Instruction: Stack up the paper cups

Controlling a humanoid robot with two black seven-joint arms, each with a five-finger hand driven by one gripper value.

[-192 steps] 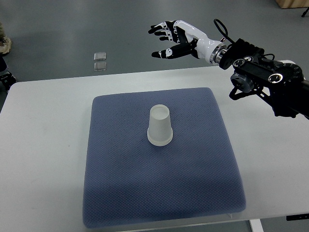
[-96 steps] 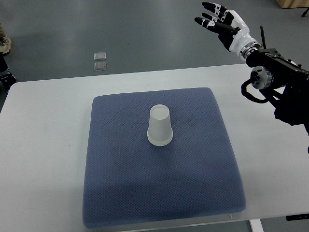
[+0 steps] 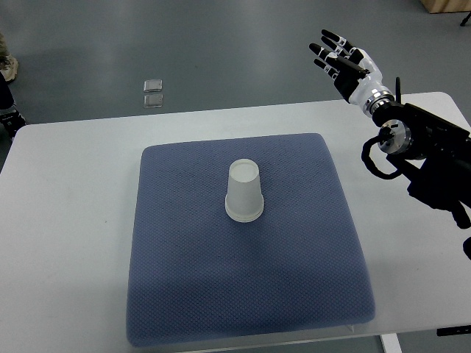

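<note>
Paper cups (image 3: 244,191): upside down near the middle of the blue mat (image 3: 184,294), wide rim flat on the fabric, narrow base up. Reads as one white shape with a faint doubled edge at the rim, so possibly a nested stack, though impossible to count the layers from above. No other loose cup anywhere on the mat or the bench (image 3: 66,220).

Top view, the only one: right hand (image 3: 346,59) held high beyond the bench's far right corner, over the grey floor, well apart from the cups. Fingers (image 3: 324,50) spread wide, palm empty, nothing held. Dark forearm and wrist housing over the bench's right edge. Left arm not seen at all.

Two small clear squares (image 3: 153,93) on the floor past the far edge of the bench, unrelated to the job by the look of it.

Judged from this: stacking most likely finished, with nothing left lying single and the working hand clear and empty. Remaining, at most, bringing the arm to rest.
</note>
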